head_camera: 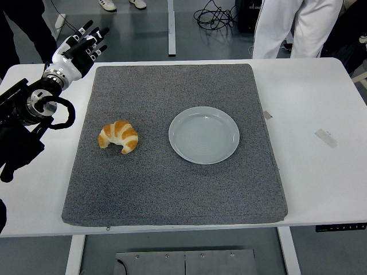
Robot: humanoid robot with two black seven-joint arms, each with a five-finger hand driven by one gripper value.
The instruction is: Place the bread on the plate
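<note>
A golden croissant (119, 136) lies on the grey mat (172, 195), left of centre. A pale grey-blue plate (204, 134) sits on the mat just right of it, with nothing on it. My left hand (83, 44) is at the table's far left corner, above and behind the mat's left edge, with its fingers spread and holding nothing. It is well away from the croissant. My right arm is out of view.
The mat covers about half of the white table (321, 103). Two small bits of tape (325, 137) lie on the table to the right. People's legs stand beyond the far edge (287, 28).
</note>
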